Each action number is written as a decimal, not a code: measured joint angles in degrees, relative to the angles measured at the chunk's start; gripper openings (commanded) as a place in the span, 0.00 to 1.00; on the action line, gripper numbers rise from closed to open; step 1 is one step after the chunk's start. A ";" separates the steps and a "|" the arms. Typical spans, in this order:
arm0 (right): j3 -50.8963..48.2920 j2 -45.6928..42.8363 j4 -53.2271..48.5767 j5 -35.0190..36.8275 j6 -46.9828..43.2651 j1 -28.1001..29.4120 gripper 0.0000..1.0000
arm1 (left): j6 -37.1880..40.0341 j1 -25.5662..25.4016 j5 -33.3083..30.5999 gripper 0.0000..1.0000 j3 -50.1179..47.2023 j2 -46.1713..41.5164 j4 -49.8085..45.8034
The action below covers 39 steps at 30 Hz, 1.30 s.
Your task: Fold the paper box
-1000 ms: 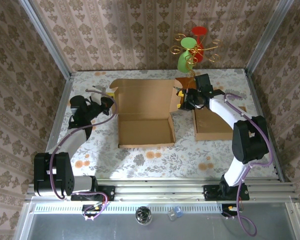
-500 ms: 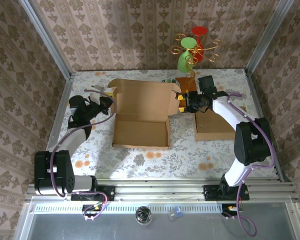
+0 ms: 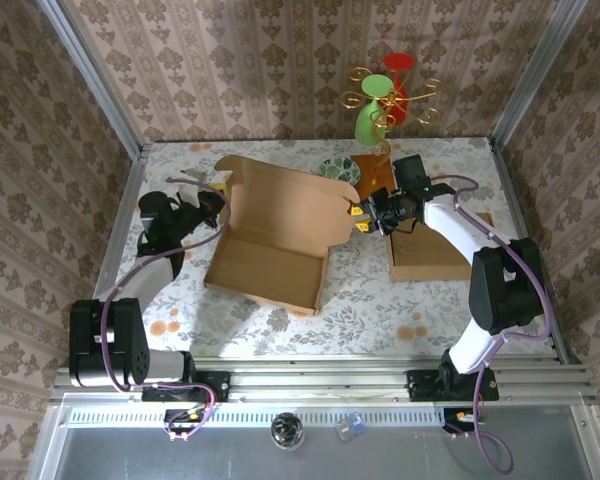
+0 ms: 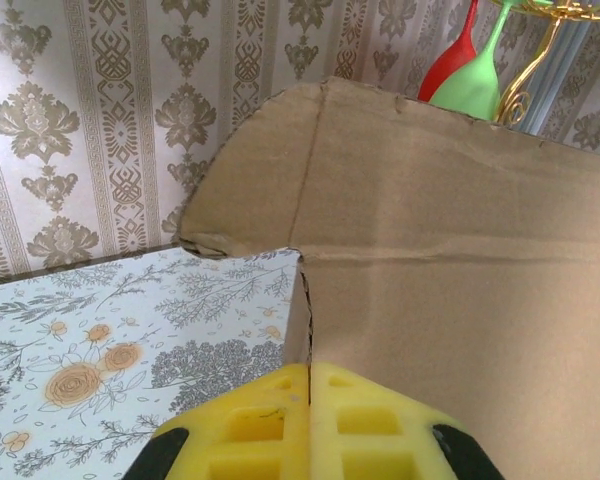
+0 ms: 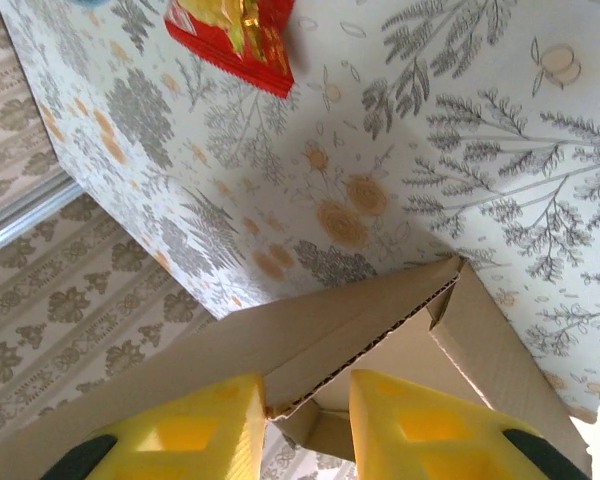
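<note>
Noting the floral table (image 3: 380, 290); we see the paper box (image 3: 280, 235) open, skewed at mid-table; left gripper (image 4: 310, 400) pads together, clamped on its left flap; right gripper (image 5: 308, 405) fingers apart, straddling its right flap's corner.

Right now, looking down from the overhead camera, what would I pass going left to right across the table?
The left claw → open cardboard box → right claw → second cardboard box, lying partly under the right arm.
</note>
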 measured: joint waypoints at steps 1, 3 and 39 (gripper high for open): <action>0.00 -0.11 0.00 0.22 -0.57 0.55 0.30 | -0.68 -0.35 -0.85 0.00 -0.55 0.00 0.94; 0.09 -0.20 -0.44 0.59 -1.79 1.49 0.31 | -1.79 -0.98 -2.49 0.00 -1.57 0.00 2.25; 28.92 -5.29 -19.26 31.41 -5.99 13.81 0.58 | -0.31 -2.05 -6.23 0.00 -4.70 -1.79 0.92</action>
